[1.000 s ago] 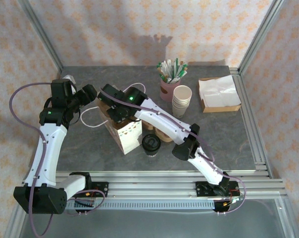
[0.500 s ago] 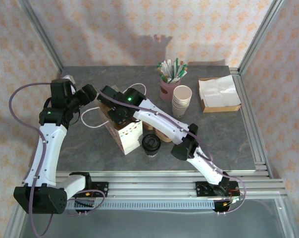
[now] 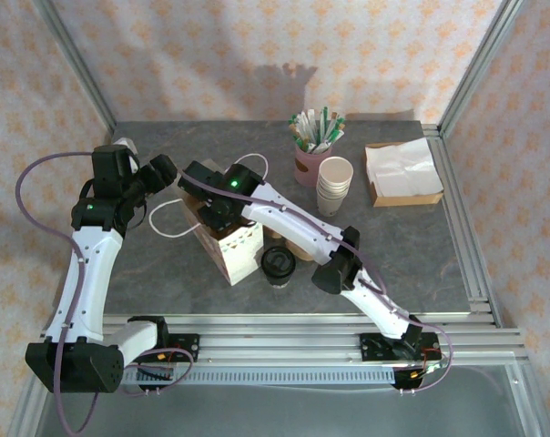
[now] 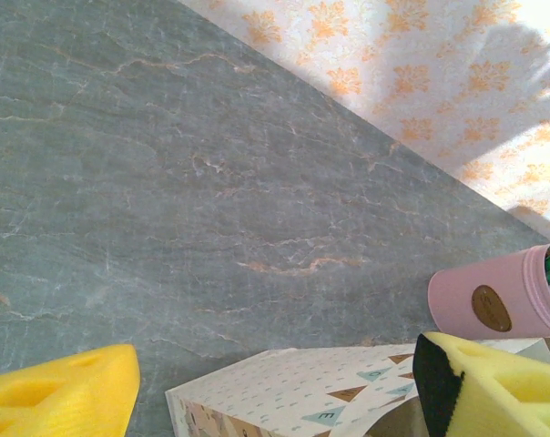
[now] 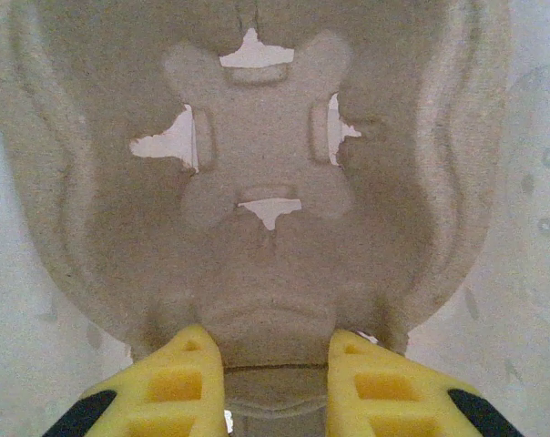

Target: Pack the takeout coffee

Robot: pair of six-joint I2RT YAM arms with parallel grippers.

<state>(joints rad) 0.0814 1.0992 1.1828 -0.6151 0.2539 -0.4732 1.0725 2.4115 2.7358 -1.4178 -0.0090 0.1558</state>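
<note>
The takeout coffee, a small cup under a black lid, stands on the table just right of the patterned paper bag. My right gripper reaches into the bag's open mouth. In the right wrist view the gripper is shut on the near rim of a brown pulp cup carrier, with the bag's pale walls on both sides. My left gripper hovers at the bag's far left corner. In the left wrist view the left gripper is open and the bag's top edge lies between its yellow fingers.
A pink cup of stir sticks and a stack of lidless white cups stand at the back. A brown tray of napkins sits at the back right. The bag's white handle loop lies left of it.
The right gripper with the carrier has moved slightly lower over the bag's mouth. The left arm and the coffee have stayed put.
</note>
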